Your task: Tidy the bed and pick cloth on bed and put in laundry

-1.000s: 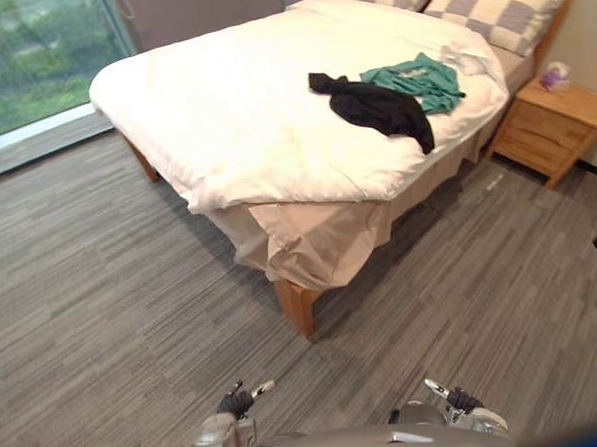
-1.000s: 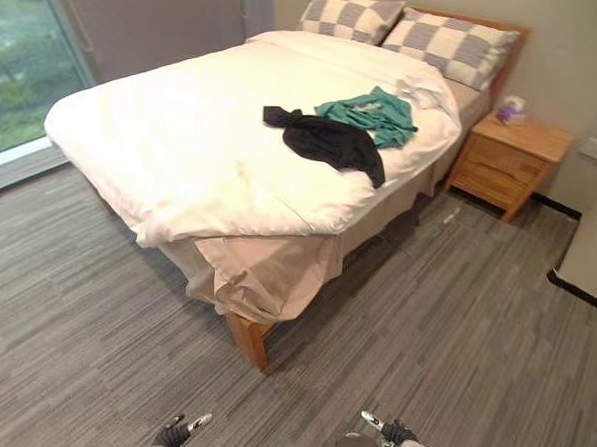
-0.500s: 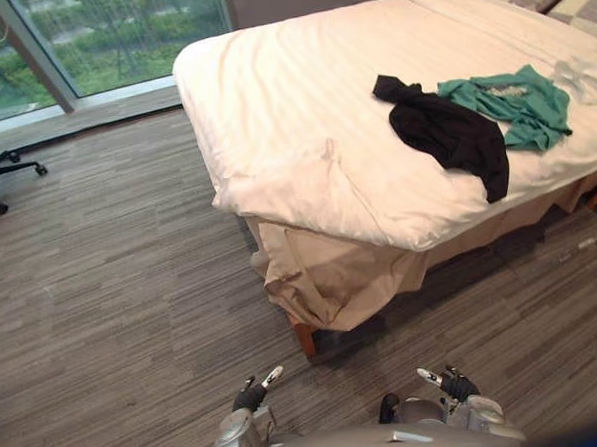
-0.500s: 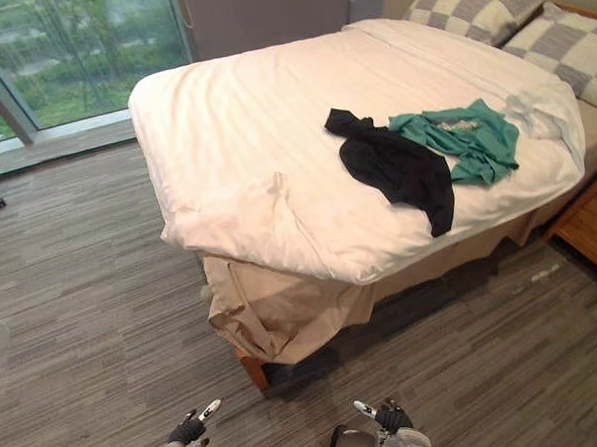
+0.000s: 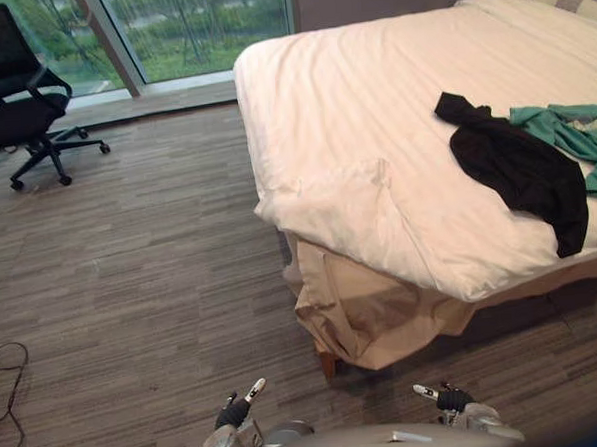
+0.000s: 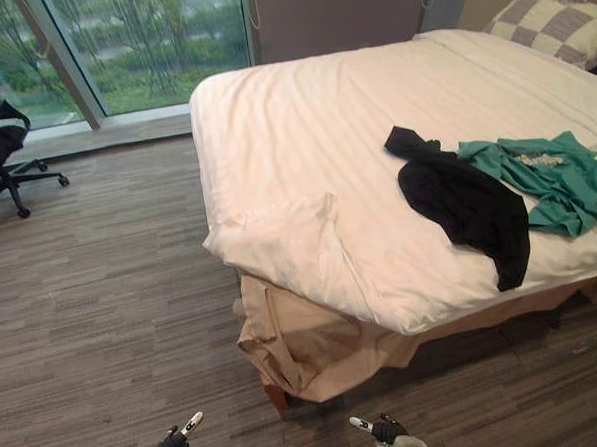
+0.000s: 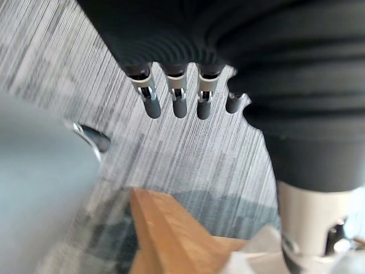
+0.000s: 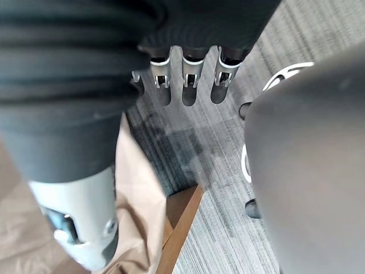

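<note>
My left robot hand (image 5: 236, 413) and right robot hand (image 5: 450, 397) hung open; nearing the black cloth (image 5: 521, 167), I risked catching the drooping sheet (image 5: 368, 315).

The white duvet (image 6: 376, 179) is smooth matt cloth, creased at its lower-left corner. At right, the black garment (image 6: 468, 205) and teal garment (image 6: 551, 175) are soft, matt fabric (the teal bears a pale print). The beige sheet (image 6: 315, 348) hangs limp by a smooth wooden bed leg (image 7: 165, 240). The floor (image 6: 102, 294) is matt, streaked grey.
</note>
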{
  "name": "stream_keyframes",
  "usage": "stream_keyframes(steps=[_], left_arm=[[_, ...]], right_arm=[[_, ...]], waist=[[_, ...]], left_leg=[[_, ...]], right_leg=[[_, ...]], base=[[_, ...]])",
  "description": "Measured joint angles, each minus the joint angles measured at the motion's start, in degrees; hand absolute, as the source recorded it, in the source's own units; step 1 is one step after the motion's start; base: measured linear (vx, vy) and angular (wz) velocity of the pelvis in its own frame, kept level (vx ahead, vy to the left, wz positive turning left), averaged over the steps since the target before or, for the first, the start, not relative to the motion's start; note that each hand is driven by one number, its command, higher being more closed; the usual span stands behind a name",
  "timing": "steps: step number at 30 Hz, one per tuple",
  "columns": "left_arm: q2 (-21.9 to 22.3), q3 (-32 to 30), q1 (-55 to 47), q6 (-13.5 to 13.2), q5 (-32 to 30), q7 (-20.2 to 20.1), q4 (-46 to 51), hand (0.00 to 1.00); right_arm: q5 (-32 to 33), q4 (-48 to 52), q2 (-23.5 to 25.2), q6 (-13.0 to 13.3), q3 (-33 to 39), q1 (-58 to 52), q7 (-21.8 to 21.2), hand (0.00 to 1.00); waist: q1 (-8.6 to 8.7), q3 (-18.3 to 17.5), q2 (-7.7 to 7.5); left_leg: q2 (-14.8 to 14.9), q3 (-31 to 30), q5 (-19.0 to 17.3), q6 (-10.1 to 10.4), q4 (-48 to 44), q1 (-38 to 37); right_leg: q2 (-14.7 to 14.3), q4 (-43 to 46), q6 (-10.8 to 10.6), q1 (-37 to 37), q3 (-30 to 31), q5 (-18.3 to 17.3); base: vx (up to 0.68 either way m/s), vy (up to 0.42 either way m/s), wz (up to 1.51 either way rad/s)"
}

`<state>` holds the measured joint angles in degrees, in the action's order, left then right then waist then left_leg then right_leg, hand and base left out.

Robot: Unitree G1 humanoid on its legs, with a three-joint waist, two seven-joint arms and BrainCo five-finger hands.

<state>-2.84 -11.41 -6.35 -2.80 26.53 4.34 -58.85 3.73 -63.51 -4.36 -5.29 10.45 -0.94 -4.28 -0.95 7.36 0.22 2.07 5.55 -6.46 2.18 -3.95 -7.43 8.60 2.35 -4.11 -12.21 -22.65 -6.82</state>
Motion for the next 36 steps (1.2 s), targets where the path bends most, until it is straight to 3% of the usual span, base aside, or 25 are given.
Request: stream_keyframes(steps=[4,9,14,19,22,24,25,27,29,32,36], left_arm=[[-0.4,-1.2,0.1,-0.8,3.9,6.0,0.3,0.0],[-3.0,-8.6,0.3,-3.1,8.8,15.3,8.1,0.0],[-15.7,-13.8,4.1,-6.3,4.6,22.3,18.4,0.0],[-24.5,-12.9,11.6,-7.7,-1.1,22.2,22.7,0.0],[-31.0,-5.6,18.8,-7.7,-9.9,19.2,27.5,0.0],[-32.5,0.6,24.2,-8.2,-13.6,16.7,30.5,0.0],[-32.4,1.7,25.1,-9.6,-12.3,15.0,30.5,0.0],[-31.6,7.2,27.0,-10.9,-24.1,15.6,31.0,0.0],[-31.0,7.4,27.7,-12.6,-29.2,14.8,31.1,0.0],[-31.0,9.3,28.8,-14.1,-37.6,13.5,33.8,0.0],[-30.6,12.6,28.9,-12.9,-47.7,13.5,35.9,0.0]], right_arm=[[0.3,-0.6,-0.2,-0.1,0.2,0.2,0.0,0.0],[1.9,-0.5,-1.5,-1.4,0.3,0.0,-0.6,0.0],[4.4,0.1,-3.0,-3.1,1.2,-0.9,-2.3,0.0],[5.2,0.8,-3.6,-3.9,2.7,-1.6,-2.6,0.0],[6.7,1.4,-3.5,-3.8,4.1,-1.7,-2.7,0.0],[6.9,1.6,-3.5,-3.7,4.7,-1.4,-2.6,0.0],[6.9,1.7,-3.4,-3.7,4.7,-1.3,-2.5,0.0],[6.8,1.7,-3.0,-3.7,4.7,-1.2,-2.2,0.0],[6.9,1.8,-2.9,-3.6,4.8,-1.4,-1.9,0.0],[7.0,1.8,-2.9,-3.0,5.0,-3.5,-0.7,0.0],[7.4,1.7,-2.9,-3.1,5.8,-4.3,0.3,0.0]], waist=[[-0.05,0.0,-0.38],[-0.09,-0.1,-0.11],[-0.05,-0.3,0.2],[-0.11,-0.2,1.03],[-0.09,-0.2,1.22],[0.3,0.0,1.53],[0.39,0.1,1.78],[1.92,0.1,2.84],[3.87,0.1,2.92],[3.89,0.2,2.91],[4.29,0.3,3.13]], left_leg=[[0.0,0.0,1.7,0.4,2.5,0.1],[0.4,-0.3,3.6,0.6,5.8,-0.5],[0.4,-1.4,6.5,0.4,9.6,-0.5],[0.2,-1.2,6.6,0.3,9.7,0.4],[0.3,0.4,6.8,0.4,9.6,0.2],[0.2,1.4,6.8,0.4,9.5,0.1],[0.1,1.8,6.8,0.4,9.5,0.0],[0.1,3.4,6.7,0.5,9.6,-0.8],[0.2,3.7,6.6,0.5,9.6,-1.1],[0.6,5.0,6.5,0.7,9.6,-1.6],[1.0,5.2,6.5,0.8,9.6,-1.4]], right_leg=[[-0.4,-0.4,0.0,0.9,0.0,0.0],[-0.6,-0.4,0.0,1.7,0.0,0.0],[-1.2,-0.5,-0.1,3.1,-0.4,0.7],[-1.4,-2.2,-0.2,3.6,-0.2,1.9],[-1.6,-3.0,0.0,3.5,1.2,2.8],[-1.7,-3.5,0.1,3.6,2.1,3.2],[-1.7,-3.5,0.1,3.7,2.4,3.3],[-1.7,-3.8,0.4,3.8,4.5,3.6],[-1.8,-4.0,0.5,3.9,5.1,3.7],[-2.3,-4.0,0.5,3.9,6.3,3.7],[-2.6,-4.0,0.8,4.4,6.6,3.8]], base=[[0.01,-0.046,0.06],[-0.06,-0.039,0.02],[-0.1,-0.026,0.06],[-0.05,0.013,-0.02],[0.02,0.017,-0.17],[0.01,0.026,-0.22],[0.0,0.034,-0.37],[0.01,0.025,-0.42],[0.02,-0.006,-0.25],[0.01,-0.02,-0.21],[-0.02,-0.015,-0.06]])
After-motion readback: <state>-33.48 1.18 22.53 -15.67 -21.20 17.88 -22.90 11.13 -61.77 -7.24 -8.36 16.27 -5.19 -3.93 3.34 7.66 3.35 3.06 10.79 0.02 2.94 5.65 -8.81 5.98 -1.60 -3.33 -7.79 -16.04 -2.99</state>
